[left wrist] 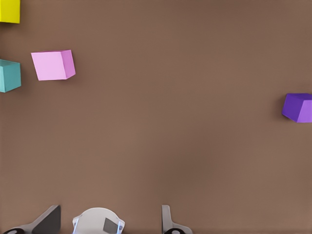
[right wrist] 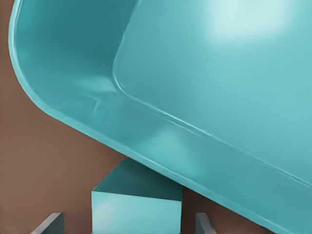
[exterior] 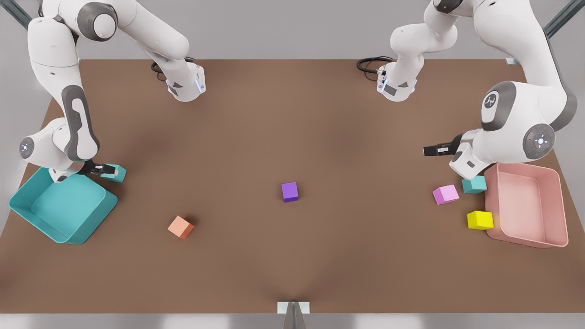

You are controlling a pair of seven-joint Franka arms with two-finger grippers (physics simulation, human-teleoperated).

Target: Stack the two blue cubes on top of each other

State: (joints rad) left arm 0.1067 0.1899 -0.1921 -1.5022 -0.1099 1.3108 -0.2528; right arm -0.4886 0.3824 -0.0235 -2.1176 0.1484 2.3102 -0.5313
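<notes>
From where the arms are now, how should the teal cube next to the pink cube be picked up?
Grip the teal cube from above on its two free side faces. The pink bin stands close on one side and the pink cube close on the other, so I'd turn the fingers to avoid both. The left gripper, open, is nearest; the right gripper straddles the other teal cube.

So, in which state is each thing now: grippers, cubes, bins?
Right gripper: open, fingers on either side of a teal cube.
Left gripper: open, empty.
Second teal cube: on the table, unstacked.
Teal bin: empty.
Pink bin: empty.
</notes>
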